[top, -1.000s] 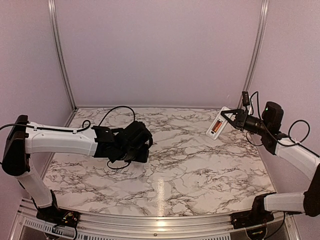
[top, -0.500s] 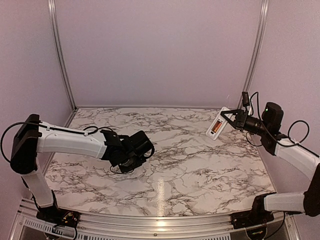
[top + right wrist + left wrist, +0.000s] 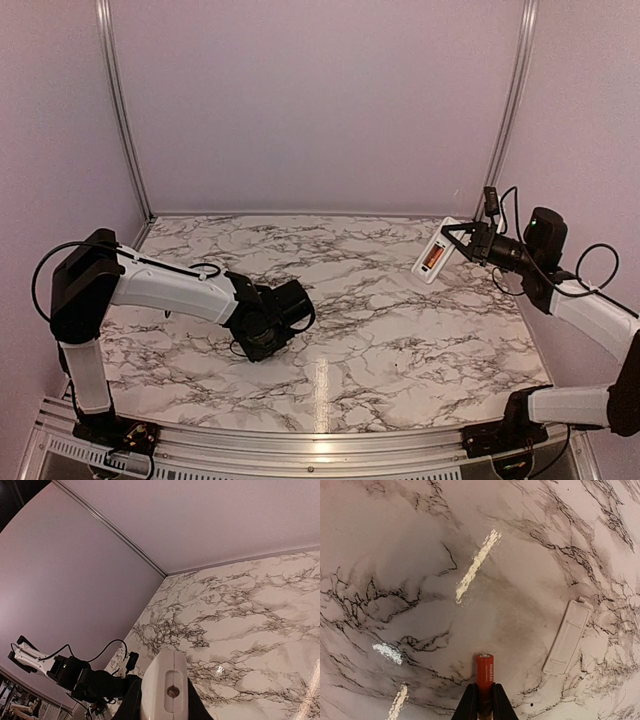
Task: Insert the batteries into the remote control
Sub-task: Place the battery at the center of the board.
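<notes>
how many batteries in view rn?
2. One battery sits in the recess of the remote control, which the right gripper holds. The other battery is pinched in the left gripper over the table. Possibly more hidden.

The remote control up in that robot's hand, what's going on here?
The right hand holds the remote control raised off the table near the back right, recess side showing, with one battery seated in it. The left hand is low over the table, pinching the second battery by one end. The battery cover lies flat on the table nearby, off the remote. So loading looks half done.
</notes>
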Motion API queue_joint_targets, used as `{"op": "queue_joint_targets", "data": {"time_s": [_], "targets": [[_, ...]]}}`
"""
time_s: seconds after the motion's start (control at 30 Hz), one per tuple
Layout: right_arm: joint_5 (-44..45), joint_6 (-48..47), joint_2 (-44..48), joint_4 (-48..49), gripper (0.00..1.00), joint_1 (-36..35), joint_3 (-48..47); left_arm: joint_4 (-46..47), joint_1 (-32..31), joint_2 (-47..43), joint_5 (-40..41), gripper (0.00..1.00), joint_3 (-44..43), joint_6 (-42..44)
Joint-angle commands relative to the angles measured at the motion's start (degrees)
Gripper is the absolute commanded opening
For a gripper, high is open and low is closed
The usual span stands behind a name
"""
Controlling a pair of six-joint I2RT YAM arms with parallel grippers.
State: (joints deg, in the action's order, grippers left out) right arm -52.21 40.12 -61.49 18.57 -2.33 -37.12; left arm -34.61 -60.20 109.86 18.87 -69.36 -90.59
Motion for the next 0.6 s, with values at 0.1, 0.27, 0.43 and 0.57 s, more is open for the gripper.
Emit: {"op": "queue_joint_targets", "data": {"time_s": [0.1,0.27,0.43,0.57], "targets": [[-0.2,0.3,0.8,1.9,0.0,0.5,-0.2,-3.9,0.4,3.8,-4.6,0.1,-1.2,-0.3],[-0.3,0.5,1.0,2.4,0.0,0.5,-0.2,-4.4,0.4,3.9,-5.2,0.19,-2.2,1.2],[-0.4,0.4,1.3,2.3,0.0,0.5,-0.1,-5.0,0.4,3.3,-5.8,0.34,-3.5,3.4],[-0.6,0.5,1.5,2.5,0.0,0.5,-0.1,-4.9,0.4,0.3,-3.8,0.41,-4.1,6.9]]}}
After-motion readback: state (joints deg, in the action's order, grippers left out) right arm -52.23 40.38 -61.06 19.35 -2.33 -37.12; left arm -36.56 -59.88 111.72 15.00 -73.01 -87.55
